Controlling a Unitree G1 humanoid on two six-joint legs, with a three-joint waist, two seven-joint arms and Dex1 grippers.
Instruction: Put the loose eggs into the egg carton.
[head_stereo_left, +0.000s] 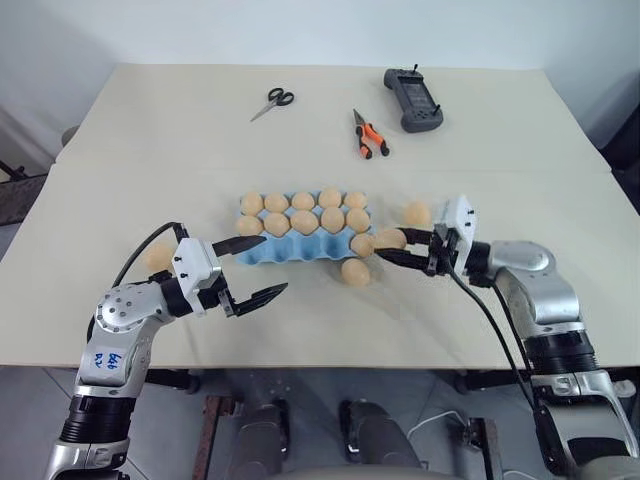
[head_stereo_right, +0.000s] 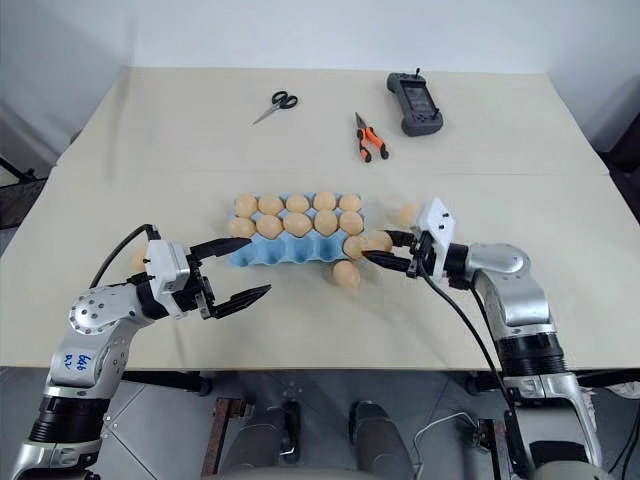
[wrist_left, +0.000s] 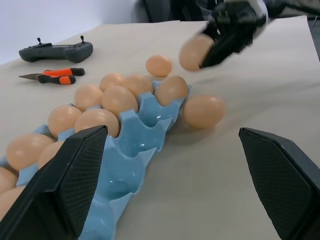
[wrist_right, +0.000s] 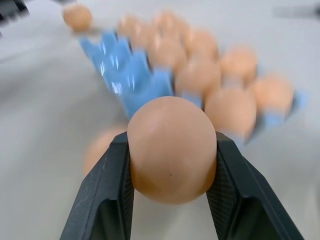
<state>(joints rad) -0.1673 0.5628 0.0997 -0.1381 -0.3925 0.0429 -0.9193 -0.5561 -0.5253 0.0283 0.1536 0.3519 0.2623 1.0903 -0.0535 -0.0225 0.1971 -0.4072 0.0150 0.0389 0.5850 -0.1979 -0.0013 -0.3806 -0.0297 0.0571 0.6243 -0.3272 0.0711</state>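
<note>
The egg carton (head_stereo_left: 300, 240) sits at the middle of the tabletop (head_stereo_left: 180, 150), its upper two rows filled with eggs and the row along its lower edge bare but for one egg at its right end. Just off its lower right corner one loose egg (head_stereo_left: 355, 271) lies on the tabletop, and another (head_stereo_left: 417, 214) lies to the right of the carton. A further egg (head_stereo_left: 157, 257) lies at the left, beyond the left claw (head_stereo_left: 255, 268). The right claw (head_stereo_left: 393, 247) pinches an egg (head_stereo_left: 389, 238) at the carton's right end. Toward the top of the frame lie scissors (head_stereo_left: 272, 101) at left, pliers (head_stereo_left: 369, 135) at centre and a handheld controller (head_stereo_left: 412, 98) at right.
</note>
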